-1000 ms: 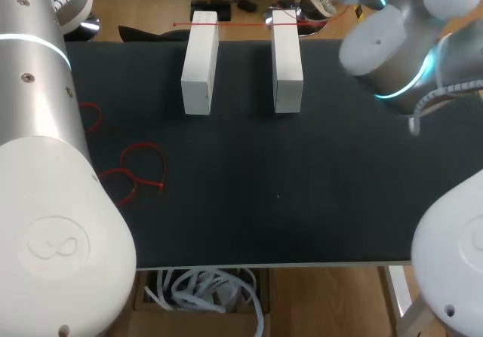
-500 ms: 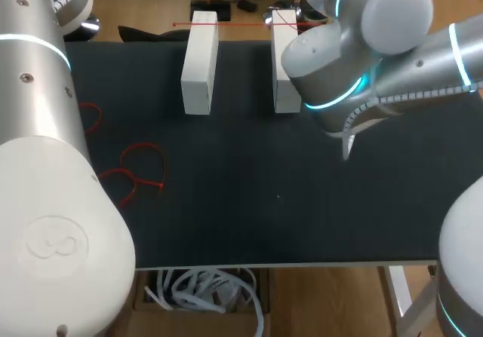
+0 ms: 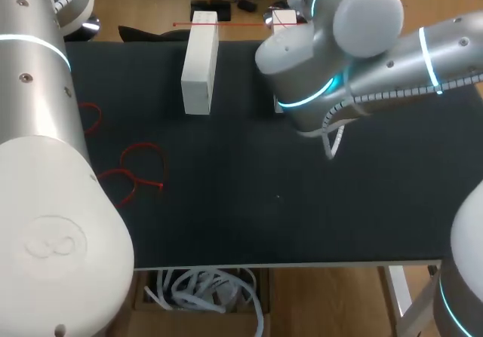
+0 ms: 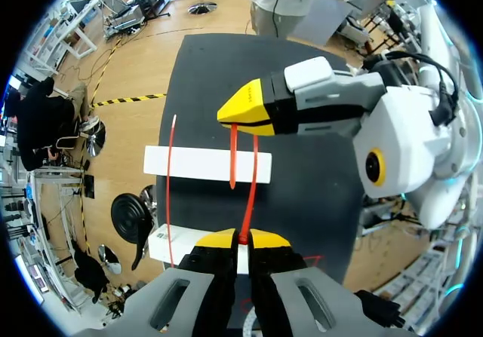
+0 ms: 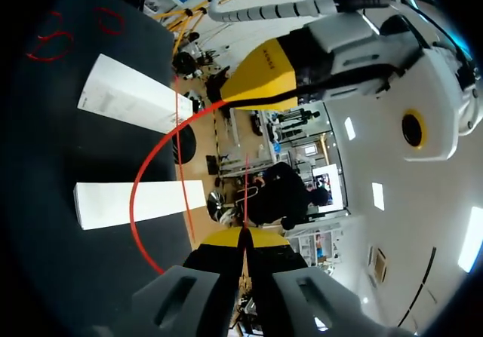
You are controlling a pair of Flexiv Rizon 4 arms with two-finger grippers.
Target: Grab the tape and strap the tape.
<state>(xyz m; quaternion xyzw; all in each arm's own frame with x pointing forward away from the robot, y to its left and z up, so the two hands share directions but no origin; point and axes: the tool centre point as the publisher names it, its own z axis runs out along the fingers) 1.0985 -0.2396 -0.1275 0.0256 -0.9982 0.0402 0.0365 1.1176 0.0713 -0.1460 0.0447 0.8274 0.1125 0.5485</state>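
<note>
- Worktop (image 3: 249,201) first — a dark mat running out to a pale near edge, with wooden floor showing past the far edge.
- Left arm (image 3: 45,201) fills the near-left corner and hangs over the worktop's left edge. Right arm (image 3: 332,50) comes in from the right and reaches past the middle, its big joint sitting over the far-right part of the mat.
- Left white block (image 3: 200,65) stands lengthwise right up at the far edge. The right white block (image 3: 284,18) is mostly hidden under the right arm, and a dark lane of mat runs between the two.
- Left pincer (image 4: 240,239) — yellow tips pressed together, clamped on the red tape (image 4: 251,182), just above the end of one block.
- Right pincer (image 5: 243,237) is also pinched tight on the tape, facing the left one and near it.
- The tape bows in a loop between the two pincers over the blocks, and a thin straight strand crosses the block tops at the far edge.
- Loose red loops (image 3: 139,167) lie flat near the left edge, well apart from the blocks.
</note>
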